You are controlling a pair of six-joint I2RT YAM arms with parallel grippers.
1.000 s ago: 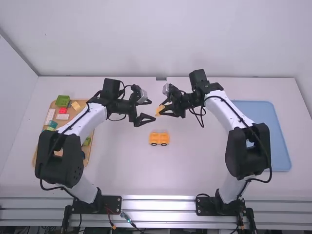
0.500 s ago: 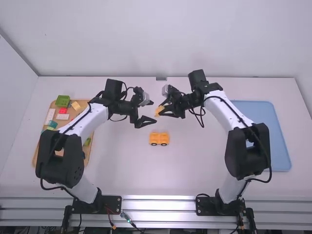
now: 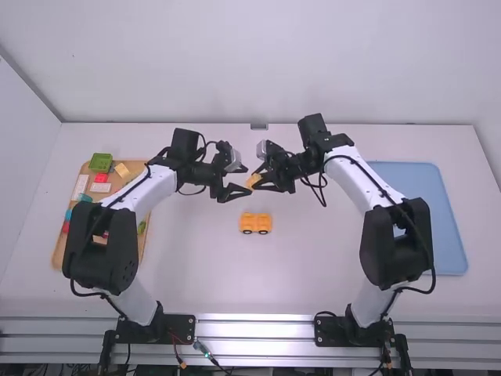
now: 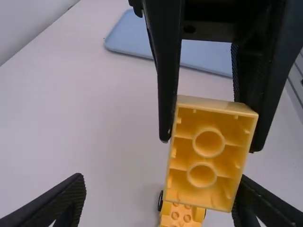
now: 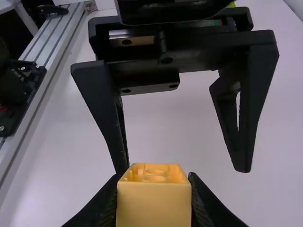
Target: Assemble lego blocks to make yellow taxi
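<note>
Yellow block (image 4: 204,153) juts lengthwise from right hand (image 3: 257,181); hollow underside faces left.

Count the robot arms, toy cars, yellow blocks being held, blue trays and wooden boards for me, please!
Robot arms: 2
Toy cars: 1
Held yellow blocks: 1
Blue trays: 1
Wooden boards: 1
Total: 6

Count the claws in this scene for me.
2. The left claw is open near the middle of the table, close to a yellow block; the right claw faces it, gripping that block.
</note>
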